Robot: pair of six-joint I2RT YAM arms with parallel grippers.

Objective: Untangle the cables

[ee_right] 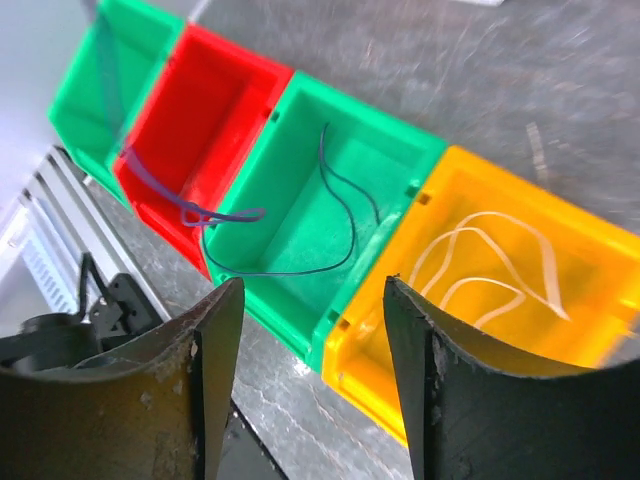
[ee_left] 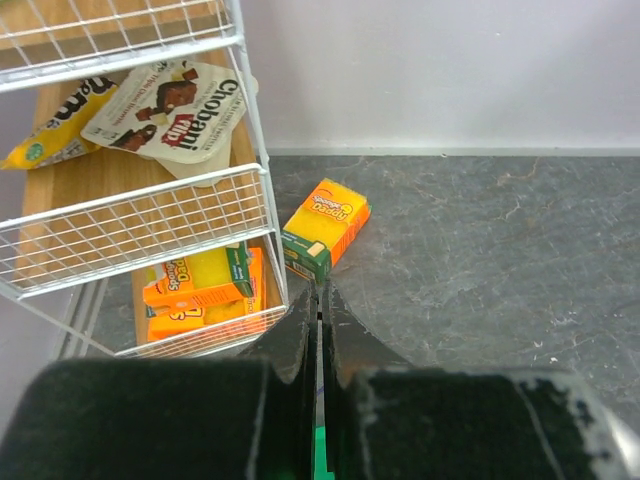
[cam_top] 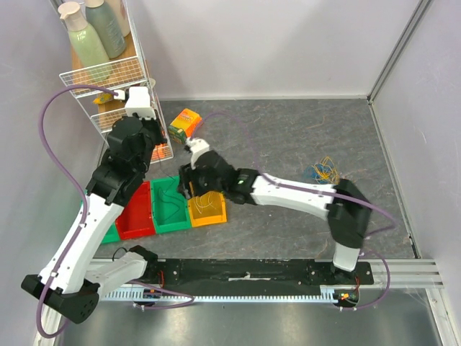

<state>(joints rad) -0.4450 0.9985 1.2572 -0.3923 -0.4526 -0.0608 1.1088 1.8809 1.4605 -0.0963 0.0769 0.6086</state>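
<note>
A small tangled bunch of cables (cam_top: 324, 171) in yellow, orange and blue lies on the grey table right of centre. My right gripper (cam_top: 189, 189) is open and empty, above the green bin and the yellow bin; it also shows in the right wrist view (ee_right: 310, 290). A dark thin cable (ee_right: 340, 215) lies in the green bin (ee_right: 400, 150). A pale yellow cable (ee_right: 490, 265) lies in the yellow bin (ee_right: 590, 235). A bluish loop (ee_right: 190, 212) hangs over the red bin's wall. My left gripper (ee_left: 320, 290) is shut on a thin cable, near the wire shelf, far from the bunch.
Four bins stand in a row at the near left: green (cam_top: 112, 232), red (cam_top: 137, 213), green (cam_top: 169, 205), yellow (cam_top: 207, 210). A wire shelf (cam_top: 108, 72) with bottles and snack boxes stands at the back left. A snack box (cam_top: 185, 122) lies beside it.
</note>
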